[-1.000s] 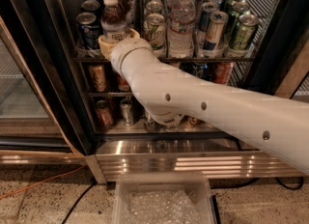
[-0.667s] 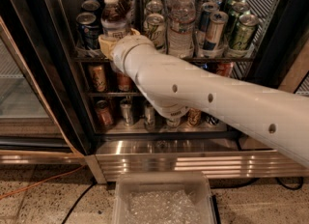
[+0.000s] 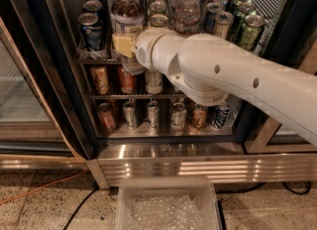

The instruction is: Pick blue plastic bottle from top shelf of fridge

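Observation:
The blue plastic bottle [image 3: 127,18], with white cap, dark liquid and pale label, stands at the front left of the top shelf [image 3: 92,59] of the fridge [image 3: 60,70]. My gripper [image 3: 126,46] is at the end of the white arm reaching in from the right. It is shut on the bottle's lower half, with a yellowish finger pad [image 3: 122,44] against the label. The bottle's base shows just below the front rail, in front of the rack underneath.
Dark blue cans [image 3: 92,29] stand left of the bottle; clear water bottles [image 3: 187,11] and green cans [image 3: 250,29] stand to the right. Two lower racks hold several cans [image 3: 153,115]. A clear plastic bin [image 3: 168,206] sits on the floor before the steel base [image 3: 198,164]. An open glass door [image 3: 20,90] is at left.
The gripper has moved slightly right with the bottle, still closed around it. The bottle now sits slightly right and forward of where it stood. The arm has swung up.

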{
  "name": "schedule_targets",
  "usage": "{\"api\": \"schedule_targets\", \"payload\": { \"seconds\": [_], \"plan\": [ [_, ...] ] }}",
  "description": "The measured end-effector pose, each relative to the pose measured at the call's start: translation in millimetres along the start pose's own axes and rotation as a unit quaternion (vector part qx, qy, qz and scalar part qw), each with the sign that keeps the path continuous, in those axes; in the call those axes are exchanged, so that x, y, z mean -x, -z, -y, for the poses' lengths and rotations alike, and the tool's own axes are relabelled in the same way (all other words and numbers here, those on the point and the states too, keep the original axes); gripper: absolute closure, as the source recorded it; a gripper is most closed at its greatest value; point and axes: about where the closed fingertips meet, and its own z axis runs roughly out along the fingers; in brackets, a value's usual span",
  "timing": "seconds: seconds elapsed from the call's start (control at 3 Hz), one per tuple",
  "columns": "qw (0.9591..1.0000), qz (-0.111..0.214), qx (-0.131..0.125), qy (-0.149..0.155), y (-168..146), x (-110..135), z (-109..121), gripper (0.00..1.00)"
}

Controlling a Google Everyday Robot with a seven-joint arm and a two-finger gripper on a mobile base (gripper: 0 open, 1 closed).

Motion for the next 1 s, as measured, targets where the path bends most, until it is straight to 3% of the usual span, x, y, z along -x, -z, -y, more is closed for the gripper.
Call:
{"api": "schedule_targets", "payload": {
  "seconds": [0.67, 1.0],
  "plan": [
    [0.9955, -0.042, 0.084, 0.007, 23, -7, -14, 1.00],
    [0.9955, -0.042, 0.084, 0.007, 23, -7, -14, 1.00]
  ]
}}
